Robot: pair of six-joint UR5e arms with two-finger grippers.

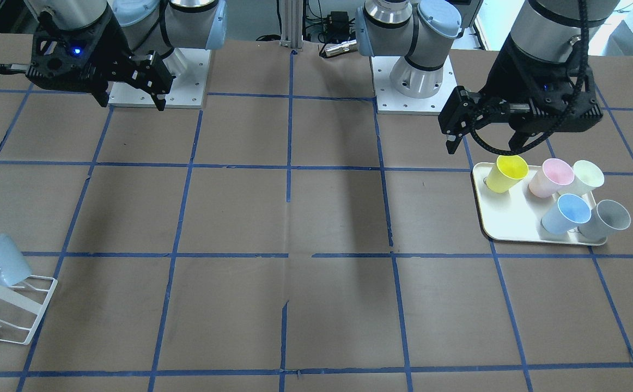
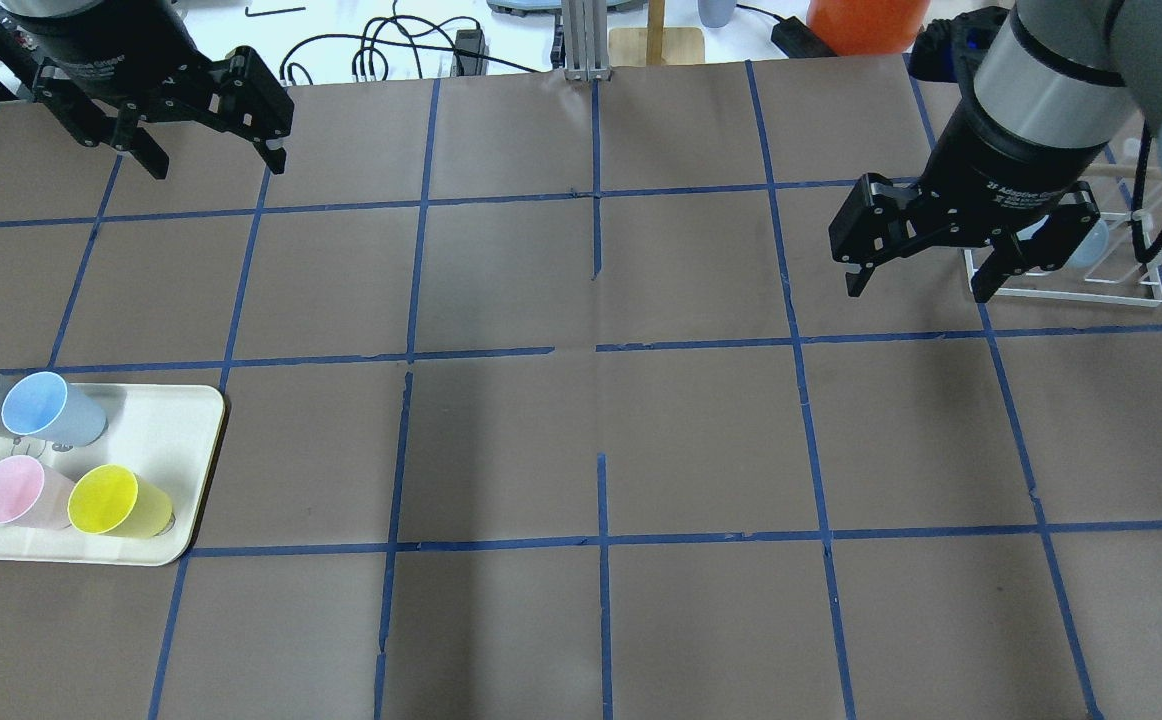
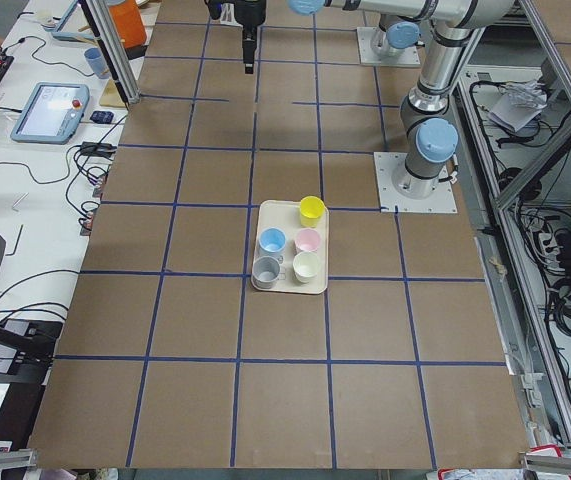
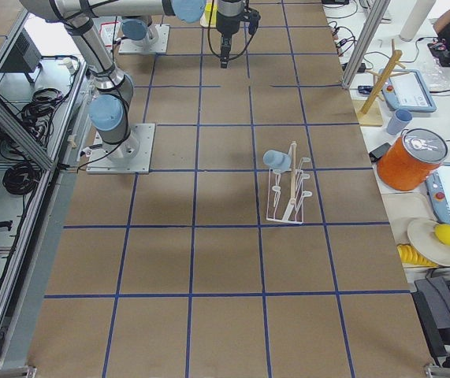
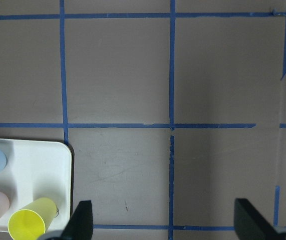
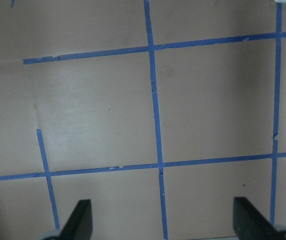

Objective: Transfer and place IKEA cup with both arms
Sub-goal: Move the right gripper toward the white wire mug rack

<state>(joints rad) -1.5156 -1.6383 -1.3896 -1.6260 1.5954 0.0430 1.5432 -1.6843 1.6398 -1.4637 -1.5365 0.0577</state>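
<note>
The IKEA cup (image 1: 0, 265), very pale blue, hangs upside down and tilted on a peg of the white wire rack (image 1: 25, 307). It also shows in the exterior right view (image 4: 276, 160). In the overhead view only a sliver of it (image 2: 1093, 243) shows behind my right gripper (image 2: 919, 288). That gripper is open and empty, raised above the table beside the rack (image 2: 1071, 292). My left gripper (image 2: 216, 162) is open and empty, raised near the tray side; in the front view it (image 1: 484, 146) hangs just behind the tray. Both wrist views show open fingers (image 5: 82, 220) (image 6: 80, 220) over the table, the left one also part of the tray with cups.
A cream tray (image 1: 507, 231) holds a yellow cup (image 1: 506, 173), a pink cup (image 1: 551, 177), a whitish-green cup (image 1: 588, 177), a more saturated light-blue cup (image 1: 566, 213) and a grey cup (image 1: 612, 218). Brown table with blue tape grid.
</note>
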